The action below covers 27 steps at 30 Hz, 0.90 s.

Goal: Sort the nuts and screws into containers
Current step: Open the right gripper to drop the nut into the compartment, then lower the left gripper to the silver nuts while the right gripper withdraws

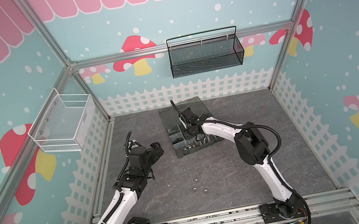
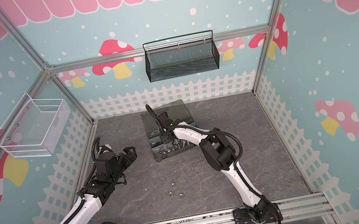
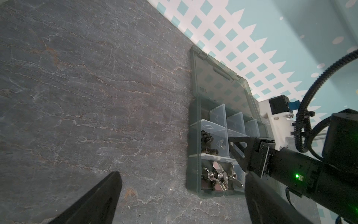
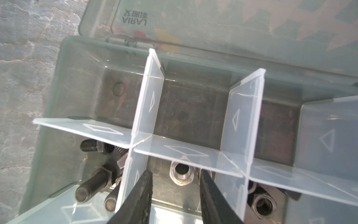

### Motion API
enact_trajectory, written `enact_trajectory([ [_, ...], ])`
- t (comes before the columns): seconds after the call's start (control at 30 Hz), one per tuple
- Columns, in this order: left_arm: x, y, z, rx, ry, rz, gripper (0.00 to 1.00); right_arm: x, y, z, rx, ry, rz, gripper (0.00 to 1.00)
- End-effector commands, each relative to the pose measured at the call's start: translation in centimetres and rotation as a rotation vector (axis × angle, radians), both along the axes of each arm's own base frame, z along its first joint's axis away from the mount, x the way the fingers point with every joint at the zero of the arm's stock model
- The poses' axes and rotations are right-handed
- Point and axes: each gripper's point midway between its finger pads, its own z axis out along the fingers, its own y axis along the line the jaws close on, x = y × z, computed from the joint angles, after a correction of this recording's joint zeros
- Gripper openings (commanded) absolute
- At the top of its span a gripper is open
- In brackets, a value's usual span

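The smoky-grey organiser box [image 1: 179, 154] [image 2: 158, 158] lies open at the back of the table, its containers [image 4: 193, 108] split by clear dividers. My right gripper [image 4: 176, 171] [image 1: 188, 133] reaches down into one compartment, jaws open. A silver nut [image 4: 181, 173] lies on the compartment floor at the fingertips, touching neither finger. Black screws [image 4: 93, 182] [image 3: 206, 139] fill the compartment beside it, dark nuts [image 4: 261, 203] the one on the other side, and silver wing nuts [image 3: 219, 174] a corner one. Three silver nuts [image 1: 195, 180] [image 2: 173, 185] rest on the table in front. My left gripper [image 1: 157, 148] [image 3: 183, 174] hovers open and empty left of the box.
The box lid [image 1: 181, 107] lies flat behind the box, against the back fence. A black mesh basket [image 1: 206, 55] hangs on the back wall and a white wire basket [image 1: 63, 124] on the left wall. An aluminium rail [image 1: 217, 220] carrying both arm bases runs along the front edge.
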Motion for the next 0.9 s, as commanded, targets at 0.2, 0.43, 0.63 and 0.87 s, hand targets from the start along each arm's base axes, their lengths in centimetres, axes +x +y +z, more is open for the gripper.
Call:
enact_trajectory([
  [0.2, -1.6, -0.6, -0.6, -0.009, 0.038, -0.065, 0.99, -1.3, -1.9, 7.6, 0.057, -0.1, -0.039, 0.46],
  [0.43, -3.4, -3.0, -1.9, -0.011, 0.093, -0.156, 0.97, -3.6, -5.1, 8.6, 0.047, -0.119, -0.117, 0.5],
  [0.63, -5.4, -6.8, -4.2, 0.054, 0.177, -0.27, 0.95, -5.9, -8.8, 9.0, 0.028, -0.146, -0.203, 0.51],
  [0.87, -7.5, -12.1, -7.6, 0.143, 0.307, -0.446, 0.94, -8.5, -13.0, 7.7, 0.011, -0.14, -0.306, 0.52],
])
